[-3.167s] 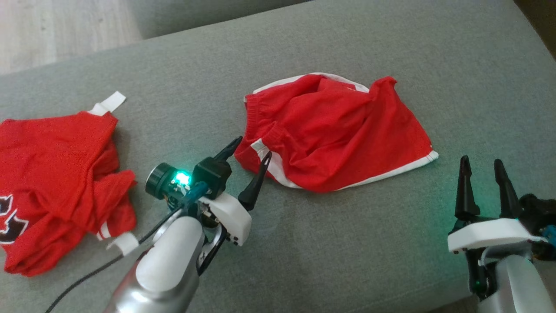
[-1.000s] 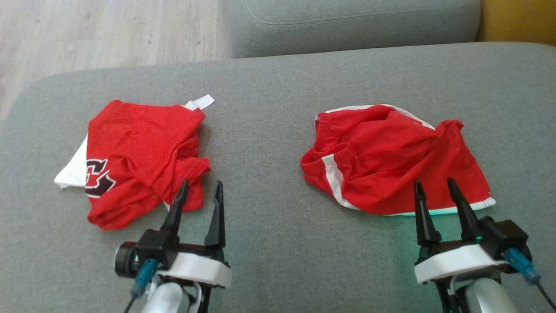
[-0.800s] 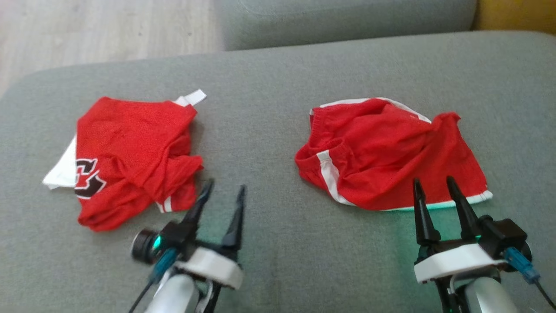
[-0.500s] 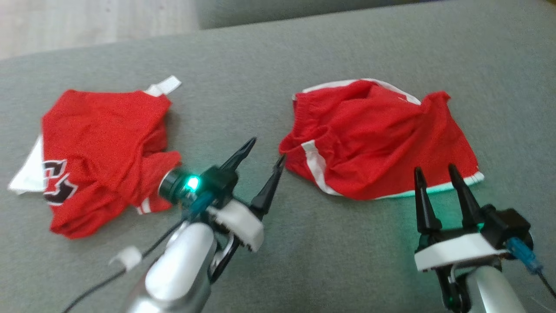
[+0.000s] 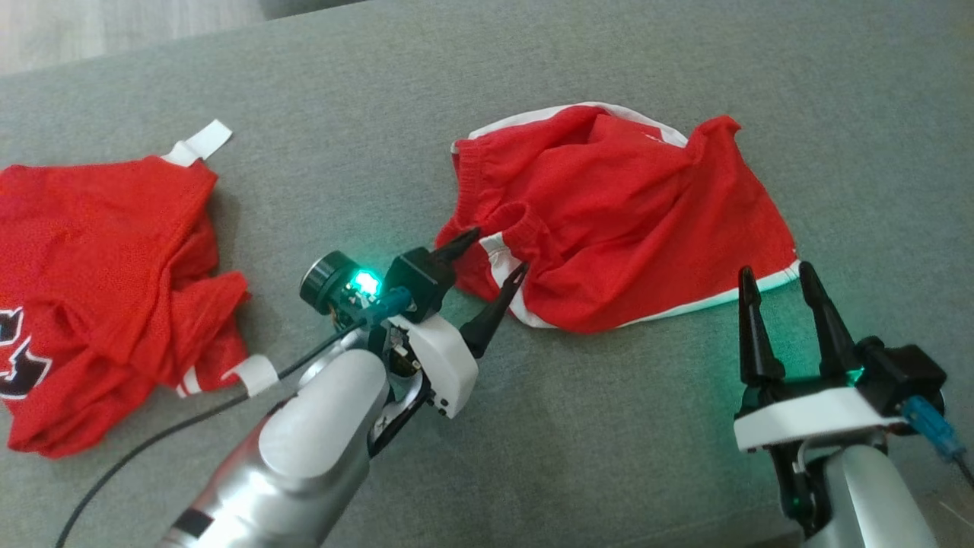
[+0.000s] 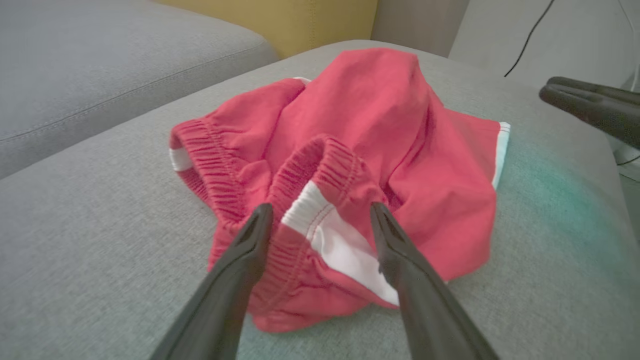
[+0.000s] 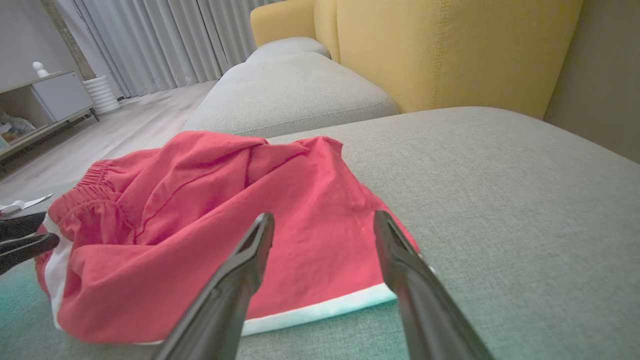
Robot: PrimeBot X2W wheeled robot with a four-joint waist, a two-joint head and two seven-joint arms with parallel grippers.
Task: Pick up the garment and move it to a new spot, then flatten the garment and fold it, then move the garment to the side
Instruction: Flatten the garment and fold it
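Straddling the waistband (image 6: 325, 155), the left gripper (image 5: 499, 249) stands open, one finger either side of the white stripe (image 6: 340, 240) on the shorts (image 5: 616, 221), which lie on the sofa (image 5: 578, 426). Best push deeper, then pinch both elastic layers, I'd say. Their long axis runs rightward from these tips: waistband here, white hem (image 5: 715, 299) just ahead of the right gripper (image 5: 776, 268), also open, holding nothing.

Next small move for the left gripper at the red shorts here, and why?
Probably ease the left gripper slightly forward and close it. Its open jaws straddle the bunched elastic waistband of the red shorts with white trim, crumpled on the grey fabric sofa cushion. The right gripper is open, short of the white hem.
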